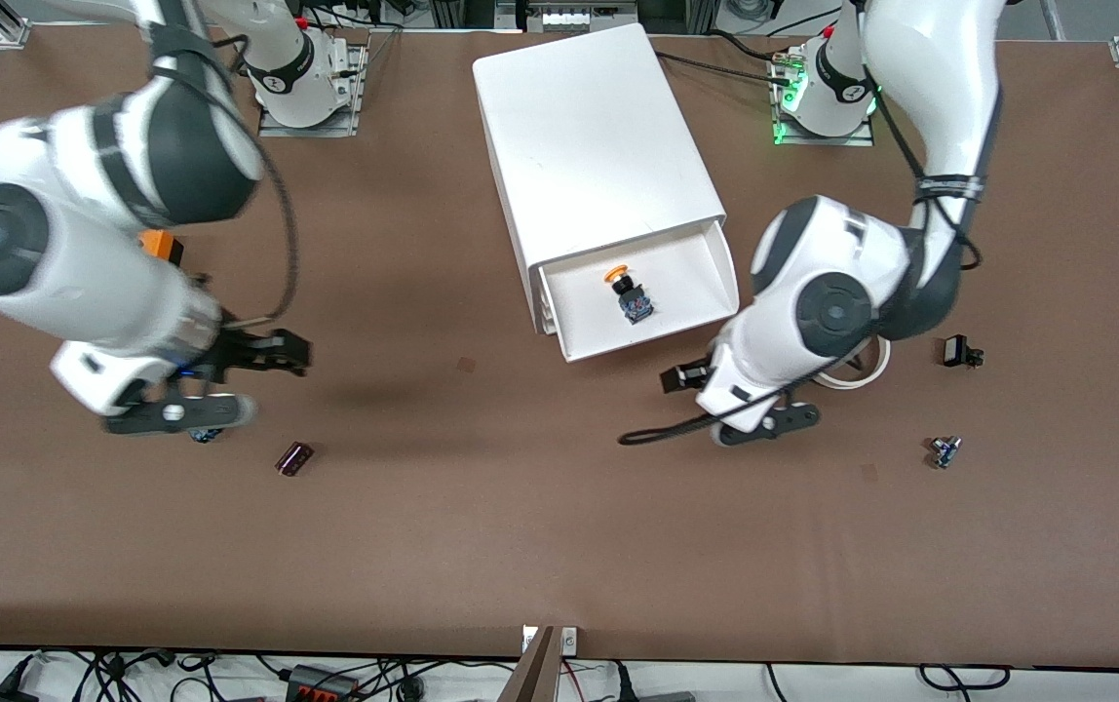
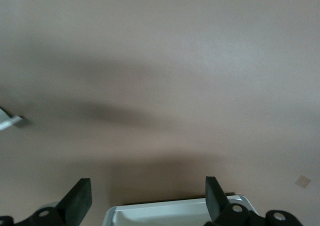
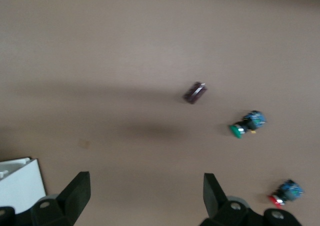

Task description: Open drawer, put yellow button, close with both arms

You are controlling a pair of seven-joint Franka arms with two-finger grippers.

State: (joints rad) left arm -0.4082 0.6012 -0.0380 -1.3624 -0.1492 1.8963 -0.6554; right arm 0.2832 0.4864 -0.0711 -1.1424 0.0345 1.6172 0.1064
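The white cabinet (image 1: 589, 127) stands at the middle of the table near the robots' bases. Its top drawer (image 1: 691, 278) is pulled out. The yellow button (image 1: 624, 289) lies inside it, orange cap toward the cabinet. My left gripper (image 1: 682, 377) is open and empty, just off the drawer's front corner toward the front camera. The drawer's front rim (image 2: 175, 213) shows between its fingers in the left wrist view. My right gripper (image 1: 275, 353) is open and empty over bare table toward the right arm's end. A white cabinet corner (image 3: 17, 186) shows in the right wrist view.
A purple cylinder (image 1: 293, 458) lies near the right gripper, also in the right wrist view (image 3: 195, 92). A green-capped switch (image 3: 247, 123) and a red-capped switch (image 3: 285, 193) lie there too. A white ring (image 1: 862, 375), a black part (image 1: 956, 351) and a small blue part (image 1: 945, 450) lie near the left arm.
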